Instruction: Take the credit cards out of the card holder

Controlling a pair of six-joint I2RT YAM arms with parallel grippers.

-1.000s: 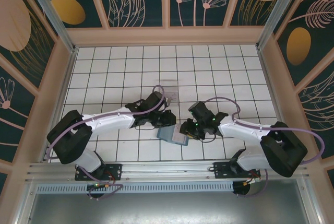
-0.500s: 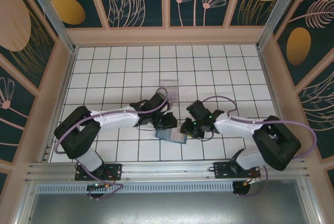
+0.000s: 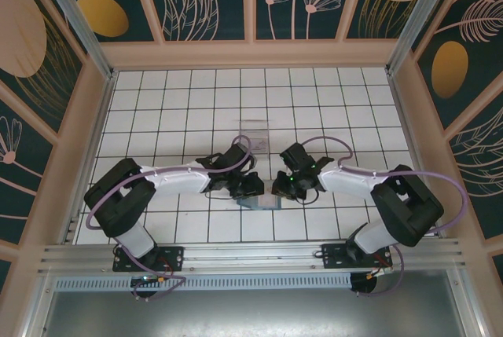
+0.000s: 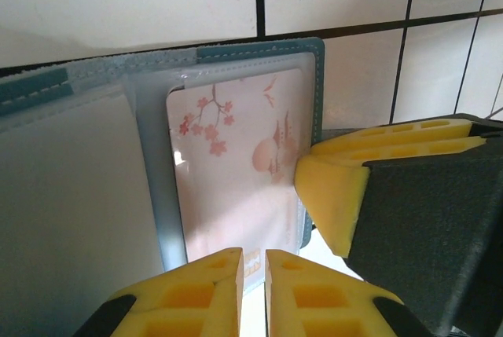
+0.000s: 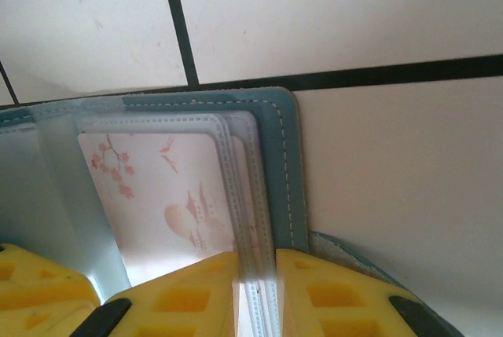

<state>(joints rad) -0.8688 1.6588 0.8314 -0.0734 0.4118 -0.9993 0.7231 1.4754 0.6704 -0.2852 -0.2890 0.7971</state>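
Bright, even light; soft blur in close wrist views.

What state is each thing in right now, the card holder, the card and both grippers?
card holder, open, clear sleeves showing
blossom card, tucked inside its sleeve
left gripper, jaws pinched at the holder's near edge
right gripper, jaws pinched on the sleeve edges

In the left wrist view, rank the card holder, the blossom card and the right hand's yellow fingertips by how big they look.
1. card holder
2. blossom card
3. right hand's yellow fingertips, likely nearer the camera, so this rank is unsure
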